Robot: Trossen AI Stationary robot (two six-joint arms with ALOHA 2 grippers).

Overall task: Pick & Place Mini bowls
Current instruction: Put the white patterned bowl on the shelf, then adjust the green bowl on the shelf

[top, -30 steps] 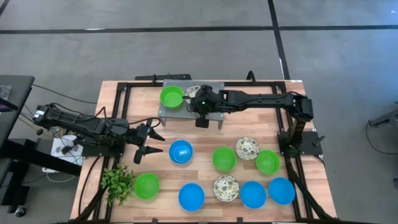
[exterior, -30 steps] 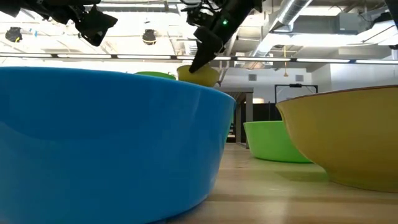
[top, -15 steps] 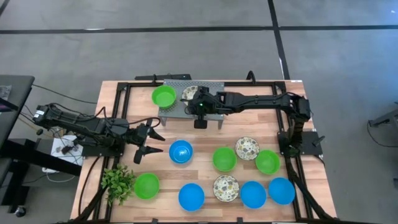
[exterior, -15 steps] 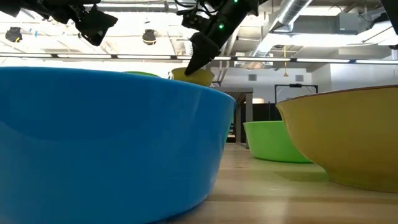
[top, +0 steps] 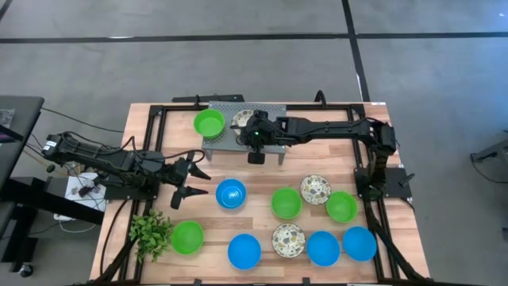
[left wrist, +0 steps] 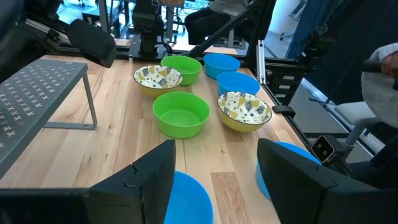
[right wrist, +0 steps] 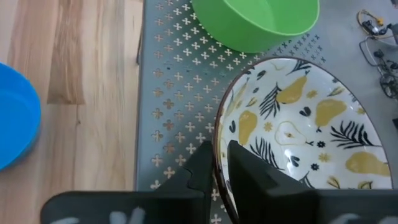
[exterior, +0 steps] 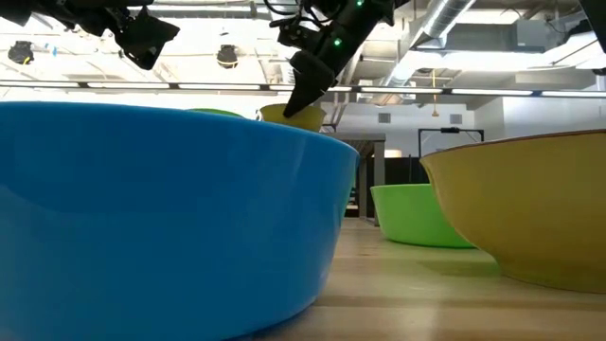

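A white bowl with a leaf-and-pear pattern point(right wrist: 298, 143) sits over the grey perforated rack point(top: 238, 141) at the table's far side, next to a green bowl point(top: 209, 122) standing on the rack. My right gripper point(right wrist: 222, 165) is starting to let go of the patterned bowl. My left gripper point(top: 190, 181) hangs open above the table's left part, beside a blue bowl point(top: 231, 193). Several more green, blue and patterned bowls stand on their bases across the near half of the table. My right gripper is at the patterned bowl's rim point(right wrist: 219, 149) on the side toward the table's near edge, one finger point(right wrist: 255, 171) inside the bowl and one outside. The fingers come from above, slanting down. Whether the bowl's base rests on the rack is hidden.
A small leafy plant point(top: 151, 232) stands at the near left corner. Green bowls point(top: 286, 202) point(top: 341, 206) point(top: 187, 237), blue bowls point(top: 244, 251) point(top: 323, 248) point(top: 359, 243) and patterned bowls point(top: 315, 189) point(top: 288, 240) fill the near right. Black frame rails run along the table's edges.
My right gripper moved a little toward the table's left with the patterned bowl and is now starting to open. The green bowl on the rack slid leftward along the rack. In the last half second nothing else moved.
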